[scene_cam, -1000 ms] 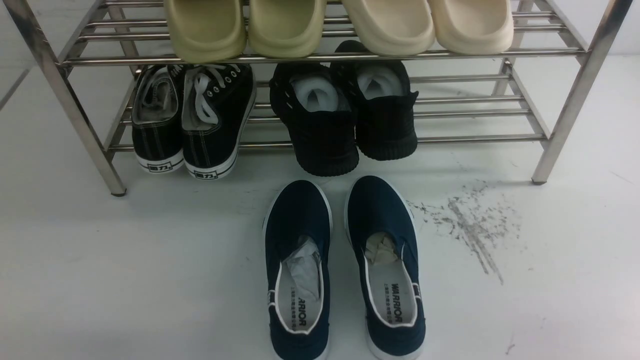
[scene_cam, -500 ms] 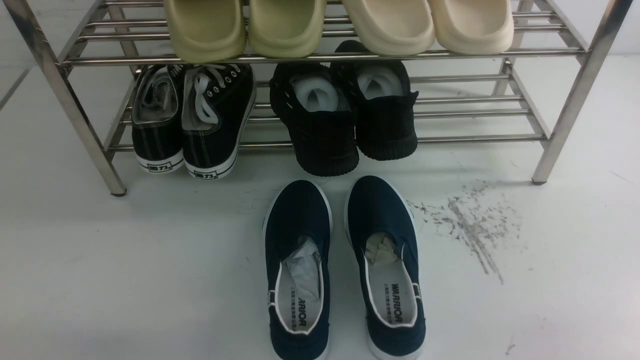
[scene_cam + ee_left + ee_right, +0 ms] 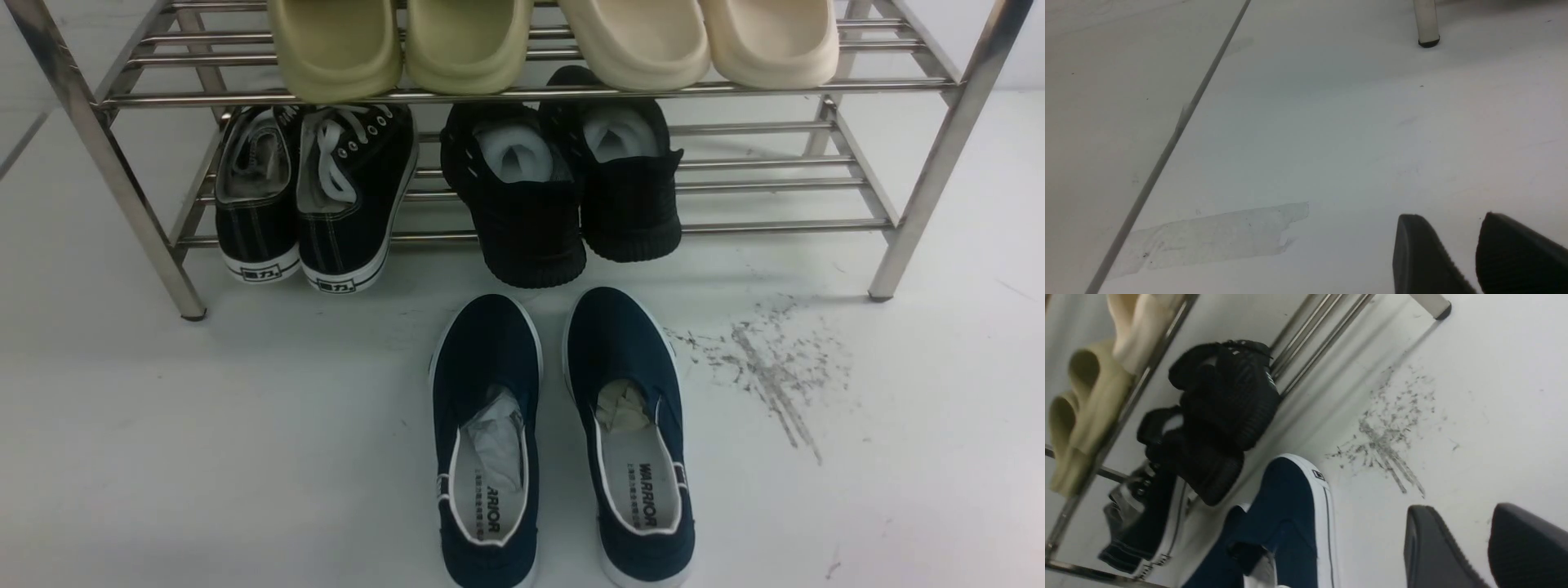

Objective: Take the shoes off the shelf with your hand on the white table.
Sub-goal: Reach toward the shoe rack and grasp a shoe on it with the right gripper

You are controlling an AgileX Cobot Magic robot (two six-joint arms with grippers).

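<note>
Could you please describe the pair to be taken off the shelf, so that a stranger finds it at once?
On the steel shelf, look at the lower tier, where two pairs stand. The shoes are the right-hand pair, just behind the navy slip-ons. They are black all over, soles included, while the sneakers beside them have white laces and soles.

Soft even light, glare on shelf [image 3: 775, 226]
</note>
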